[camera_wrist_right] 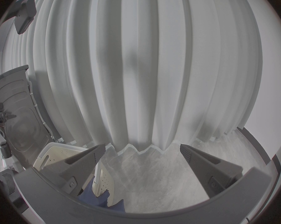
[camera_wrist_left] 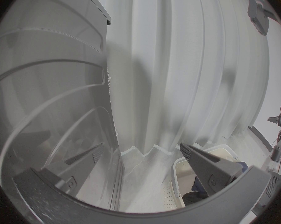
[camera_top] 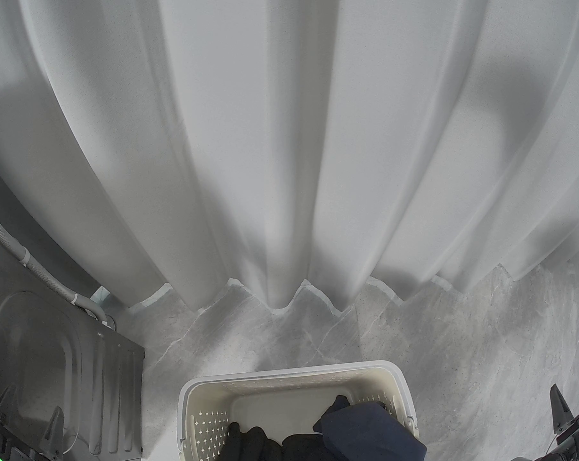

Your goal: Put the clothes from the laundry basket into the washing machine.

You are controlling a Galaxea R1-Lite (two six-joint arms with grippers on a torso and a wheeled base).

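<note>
So we've got the laundry basket [camera_top: 289, 374] sitting on the marble-look floor [camera_top: 481, 353], near and roughly centre in the head view. It's a cream plastic one with little holes in the walls. The clothes are in it: a navy garment [camera_top: 366, 433] piled on the right side and rising above the rim at the near right corner, and some black clothes [camera_top: 257, 444] low down to its left. The far half of the basket is bare inside.

The washing machine [camera_top: 46, 366] is on the left, just beside the basket. We only see its grey ribbed side panel, with a pale corrugated hose [camera_top: 40, 270] running down its far edge. We can't see the door from here.

The left pincer [camera_wrist_left: 140, 159] has its fingers wide apart with nothing between them. It hangs close alongside the machine's side panel, with the basket off to its right.

The right pincer [camera_wrist_right: 140, 164] is also spread apart and holding nothing. It's over the floor to the right of the basket, near the corner where the navy garment pokes out.

Behind all of it hangs a white pleated curtain [camera_top: 289, 129], reaching the floor.
</note>
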